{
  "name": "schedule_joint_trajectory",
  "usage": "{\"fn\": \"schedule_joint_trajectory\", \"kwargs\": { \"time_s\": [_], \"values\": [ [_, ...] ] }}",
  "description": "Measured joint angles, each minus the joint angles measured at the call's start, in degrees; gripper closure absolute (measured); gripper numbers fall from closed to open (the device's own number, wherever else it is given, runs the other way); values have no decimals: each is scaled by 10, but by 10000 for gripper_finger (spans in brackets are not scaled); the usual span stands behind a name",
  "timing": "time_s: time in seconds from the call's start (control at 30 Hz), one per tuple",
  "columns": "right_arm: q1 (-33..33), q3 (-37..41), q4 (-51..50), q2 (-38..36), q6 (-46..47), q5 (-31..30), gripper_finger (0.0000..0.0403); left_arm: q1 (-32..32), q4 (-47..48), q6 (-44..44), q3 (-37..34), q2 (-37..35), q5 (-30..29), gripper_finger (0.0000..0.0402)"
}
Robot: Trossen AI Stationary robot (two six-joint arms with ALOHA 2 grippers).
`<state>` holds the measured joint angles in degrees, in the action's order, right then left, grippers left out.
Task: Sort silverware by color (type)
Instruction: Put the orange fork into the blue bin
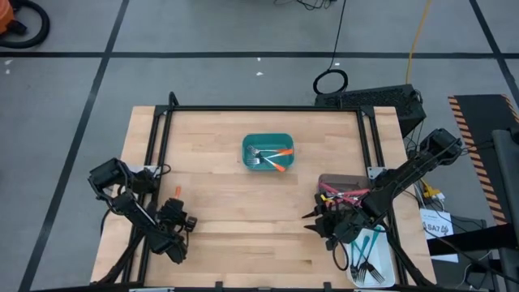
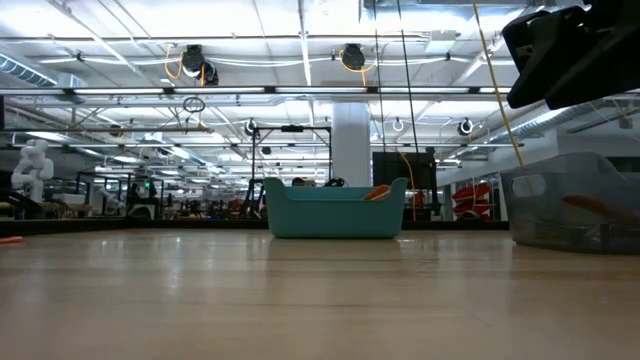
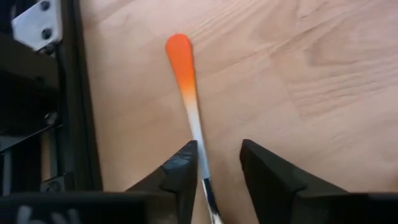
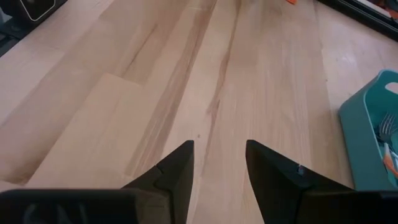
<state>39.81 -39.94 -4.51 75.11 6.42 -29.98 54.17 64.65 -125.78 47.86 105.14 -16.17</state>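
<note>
— Left wrist view first: what's the left gripper (image 3: 216, 180) doing?
— Its fingers are spread, low over the wood, with an orange-handled fork (image 3: 186, 99) lying flat between them near the table's left edge.

— And the right gripper (image 4: 219, 174)?
— Spread too, holding nothing, by the right-hand containers.

— What's in them?
— The teal bin (image 1: 268, 138) at centre holds forks with orange handles. A grey bin (image 1: 340, 180) has red-handled ones; a white tray (image 1: 388, 259) has teal-handled ones.

— The surface?
— Pale wooden table (image 1: 227, 211), black frame (image 1: 259, 108), grey floor beyond.
</note>
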Motion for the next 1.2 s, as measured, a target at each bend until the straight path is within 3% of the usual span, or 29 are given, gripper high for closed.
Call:
{"fn": "schedule_joint_trajectory", "kwargs": {
  "time_s": [0.3, 0.83, 1.2],
  "values": [
    [0, 0, 0, 0, -5, 0, 264, 0, -23, 36, 0, 1, -26, 390],
    [0, 0, 8, 0, 0, 0, 264, -1, 22, 62, 94, 4, -108, 394],
    [-1, 0, 98, 0, 4, -1, 264, -5, 27, 137, 156, 3, -269, 394]
  ]
}}
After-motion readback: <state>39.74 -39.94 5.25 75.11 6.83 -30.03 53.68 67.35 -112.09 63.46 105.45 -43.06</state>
